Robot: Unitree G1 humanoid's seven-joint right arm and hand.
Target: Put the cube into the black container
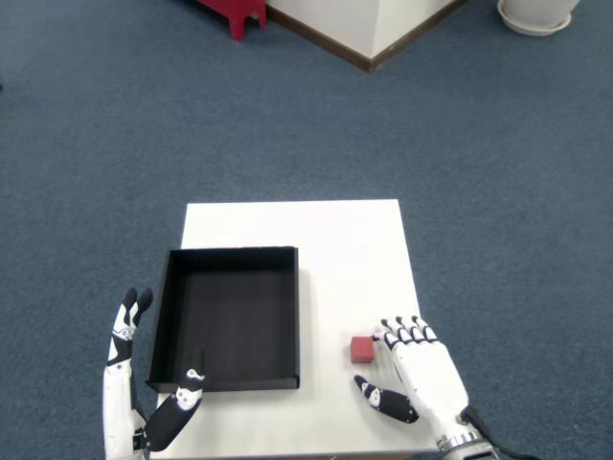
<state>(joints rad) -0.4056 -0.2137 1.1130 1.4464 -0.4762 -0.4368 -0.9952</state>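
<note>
A small red cube (361, 349) lies on the white table (335, 240), right of the black container (228, 318). The container is a shallow open tray with nothing inside. My right hand (418, 376) hovers just right of and below the cube, open, fingers spread, fingertips (391, 335) almost level with the cube and the thumb stretched out beneath it. It holds nothing. The left hand (134, 383) is at the container's lower left corner, also open.
Blue carpet surrounds the small table on all sides. A red stool leg (235, 14) and a white wall corner with a wood baseboard (369, 48) stand far off at the top. A white round base (536, 14) sits at top right.
</note>
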